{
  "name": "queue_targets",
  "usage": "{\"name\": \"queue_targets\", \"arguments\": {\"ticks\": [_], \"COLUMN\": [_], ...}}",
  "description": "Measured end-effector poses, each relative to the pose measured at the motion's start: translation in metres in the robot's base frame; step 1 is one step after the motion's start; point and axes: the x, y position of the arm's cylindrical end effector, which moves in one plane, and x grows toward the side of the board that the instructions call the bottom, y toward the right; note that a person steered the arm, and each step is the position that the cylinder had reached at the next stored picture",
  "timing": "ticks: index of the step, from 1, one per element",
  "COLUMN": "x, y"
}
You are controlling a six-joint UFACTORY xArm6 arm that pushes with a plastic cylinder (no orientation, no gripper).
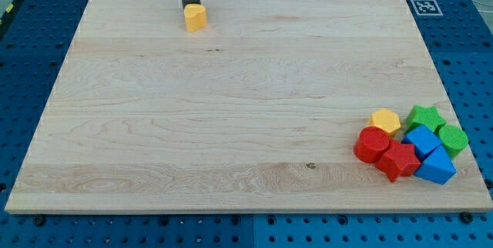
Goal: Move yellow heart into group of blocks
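Note:
The yellow heart (196, 18) lies near the view's top, left of centre, on the wooden board (231, 109). My tip (189, 5) is right behind it, touching its top-left side. The group of blocks sits at the view's bottom right: a yellow hexagon (385, 120), a red cylinder (372, 144), a red star (397, 160), a blue cube (421, 140), a blue triangle (437, 166), a green star (424, 116) and a green cylinder (452, 138).
A black and white marker tag (424, 6) lies off the board's top right corner. A blue perforated table (31, 63) surrounds the board.

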Motion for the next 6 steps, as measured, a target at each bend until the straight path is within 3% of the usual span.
{"name": "queue_targets", "arguments": {"ticks": [4,6], "x": [0.117,0.162], "y": [0.036,0.098]}}
